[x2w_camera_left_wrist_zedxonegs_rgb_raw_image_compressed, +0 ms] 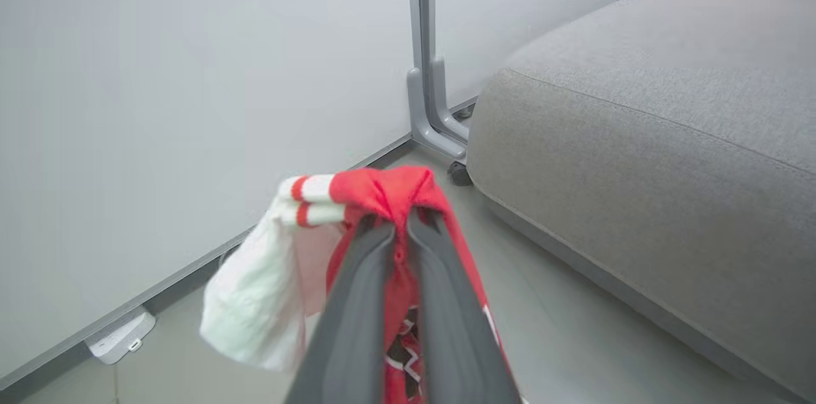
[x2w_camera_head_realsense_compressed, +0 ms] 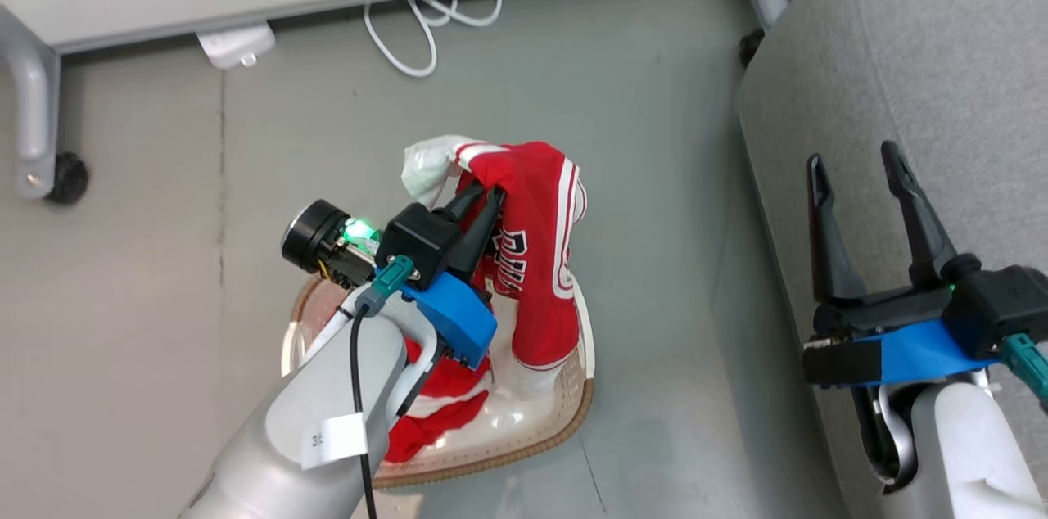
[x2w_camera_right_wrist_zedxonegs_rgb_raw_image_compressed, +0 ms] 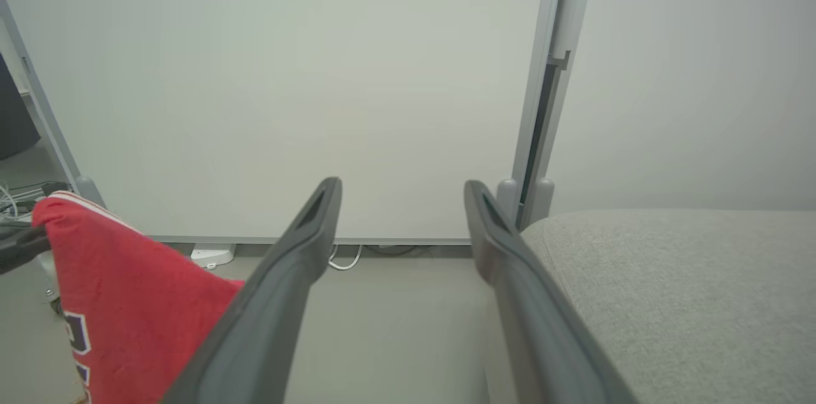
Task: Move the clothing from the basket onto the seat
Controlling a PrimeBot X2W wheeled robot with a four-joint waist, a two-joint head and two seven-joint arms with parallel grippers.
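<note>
Jersey (x2w_camera_head_realsense_compressed: 540, 282) — in the left hand (x2w_camera_head_realsense_compressed: 490, 193)

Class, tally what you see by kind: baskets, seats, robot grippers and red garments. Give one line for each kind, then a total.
Baskets: 1, the basket.
Seats: 1, the seat.
Grippers: 2, the left gripper and the right gripper.
Red garments: 2, the jersey gripped by the left gripper, and a second garment in the basket.
Total: 6.

Grey floor (x2w_camera_head_realsense_compressed: 655, 175) bears basket (x2w_camera_head_realsense_compressed: 524, 421), seat (x2w_camera_head_realsense_compressed: 941, 52), perhaps a charger (x2w_camera_head_realsense_compressed: 236, 46).
</note>
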